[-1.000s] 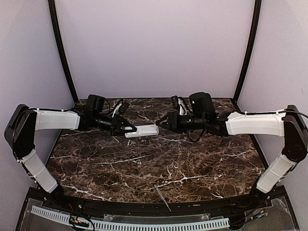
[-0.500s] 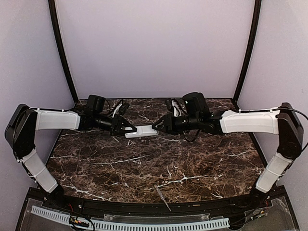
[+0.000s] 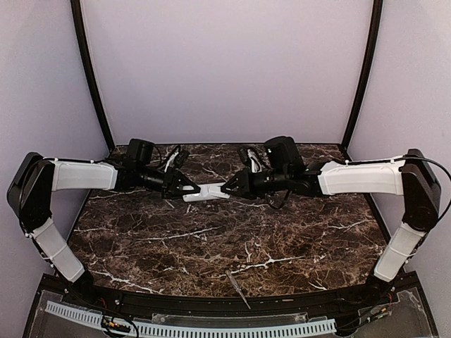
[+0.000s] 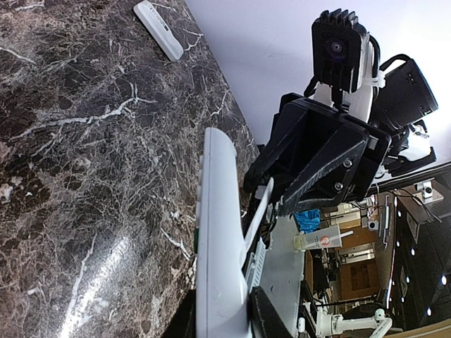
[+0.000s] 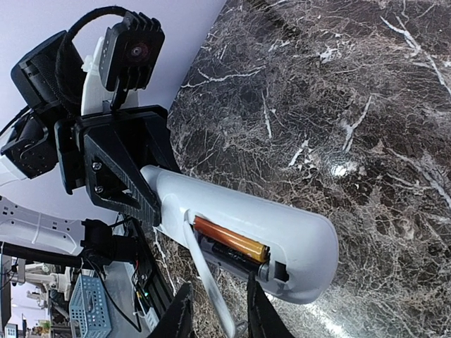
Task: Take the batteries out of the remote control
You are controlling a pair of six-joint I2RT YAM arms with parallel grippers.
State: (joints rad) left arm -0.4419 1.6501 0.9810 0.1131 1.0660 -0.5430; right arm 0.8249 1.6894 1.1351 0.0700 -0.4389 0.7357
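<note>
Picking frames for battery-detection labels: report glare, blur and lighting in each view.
Top external: even, soft light, sharp, no glare, though the remote is small. Left wrist: white glare streak on the marble table; remote's near end slightly soft. Right wrist: small glare spot on the marble; orange battery crisp and well lit.
</note>
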